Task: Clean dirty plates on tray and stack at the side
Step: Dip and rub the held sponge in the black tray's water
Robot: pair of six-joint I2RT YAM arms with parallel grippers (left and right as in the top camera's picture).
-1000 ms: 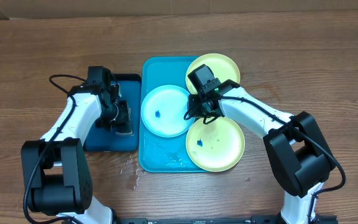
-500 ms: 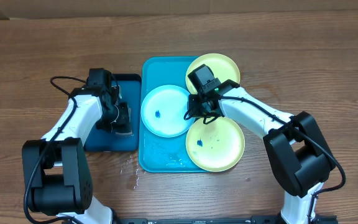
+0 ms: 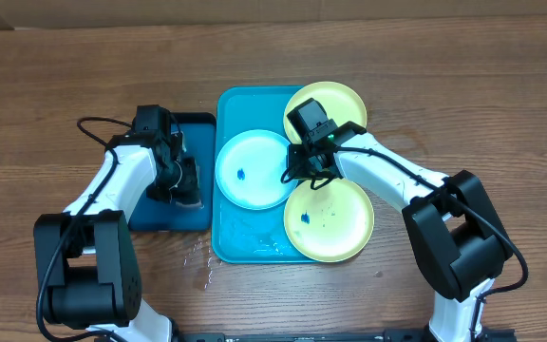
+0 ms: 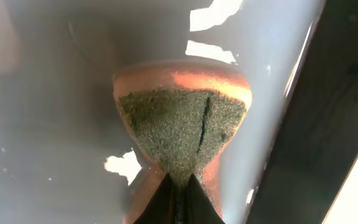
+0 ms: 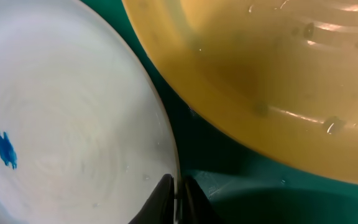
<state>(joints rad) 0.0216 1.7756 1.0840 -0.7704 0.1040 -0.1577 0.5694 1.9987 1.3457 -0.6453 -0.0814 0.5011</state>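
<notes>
The turquoise tray (image 3: 245, 242) holds three plates. The light blue plate (image 3: 250, 166) lies at its left with a small blue smear. One yellow-green plate (image 3: 335, 223) lies at the front right with blue smears, another (image 3: 340, 103) at the back right. My right gripper (image 3: 297, 173) is shut on the right rim of the light blue plate (image 5: 73, 124), with the yellow-green plate (image 5: 260, 68) just beyond. My left gripper (image 3: 180, 179) is shut on a sponge (image 4: 182, 127) with a green scouring face, held over the dark-blue tray (image 3: 164, 217).
The dark-blue tray sits left of the turquoise tray. Water drops lie on the wood table (image 3: 202, 261) in front of both trays. A cable (image 3: 93, 123) loops by the left arm.
</notes>
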